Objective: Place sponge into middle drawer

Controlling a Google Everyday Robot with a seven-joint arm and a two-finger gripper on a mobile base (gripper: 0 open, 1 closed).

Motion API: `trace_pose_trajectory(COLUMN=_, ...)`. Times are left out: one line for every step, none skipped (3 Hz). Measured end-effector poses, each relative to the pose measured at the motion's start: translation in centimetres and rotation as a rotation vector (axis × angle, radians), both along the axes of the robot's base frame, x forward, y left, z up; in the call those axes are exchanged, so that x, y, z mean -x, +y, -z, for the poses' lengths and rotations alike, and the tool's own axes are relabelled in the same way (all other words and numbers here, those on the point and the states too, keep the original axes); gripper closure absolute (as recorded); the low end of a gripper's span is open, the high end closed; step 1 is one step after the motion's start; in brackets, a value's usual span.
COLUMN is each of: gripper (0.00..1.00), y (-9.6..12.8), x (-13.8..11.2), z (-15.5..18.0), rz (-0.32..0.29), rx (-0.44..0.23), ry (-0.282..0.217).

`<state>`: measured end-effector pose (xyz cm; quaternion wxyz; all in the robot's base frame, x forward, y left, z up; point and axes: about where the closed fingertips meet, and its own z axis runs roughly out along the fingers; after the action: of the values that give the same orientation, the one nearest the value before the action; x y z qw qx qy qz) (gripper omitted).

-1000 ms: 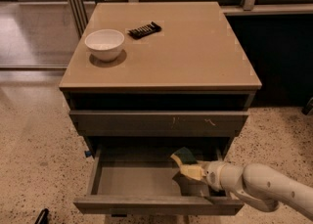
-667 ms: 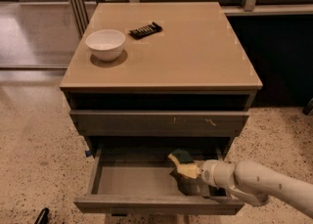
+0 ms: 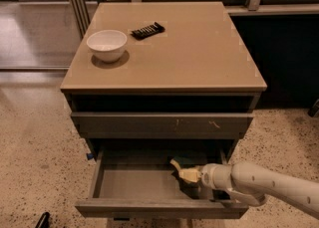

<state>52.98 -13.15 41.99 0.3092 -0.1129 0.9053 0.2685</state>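
The middle drawer (image 3: 134, 182) is pulled open at the bottom of the cabinet, showing its smooth grey floor. My gripper (image 3: 185, 174) reaches in from the right, low over the right part of the floor. It is starting to open on the sponge (image 3: 183, 164), whose yellow foam and dark green face show at the fingertips. The sponge is inside the drawer's walls; I cannot tell whether it touches the floor.
The closed drawer with pale scratches (image 3: 162, 125) sits just above the open one. On the cabinet top (image 3: 199, 48) stand a white bowl (image 3: 106, 45) and a black ribbed bar (image 3: 147, 30). Speckled floor surrounds the cabinet; a dark wall panel is at the right.
My gripper has moved a little to the left inside the open drawer, carrying the sponge with it. Nothing else moved.
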Motion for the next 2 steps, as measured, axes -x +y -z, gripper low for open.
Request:
trace_pose_trajectory(gripper=0.59, y=0.01, x=0.0, z=0.0, rz=0.0, rx=0.0, ry=0.0)
trace_pose_trajectory(gripper=0.36, y=0.01, x=0.0, z=0.0, rz=0.0, rx=0.0, ry=0.0)
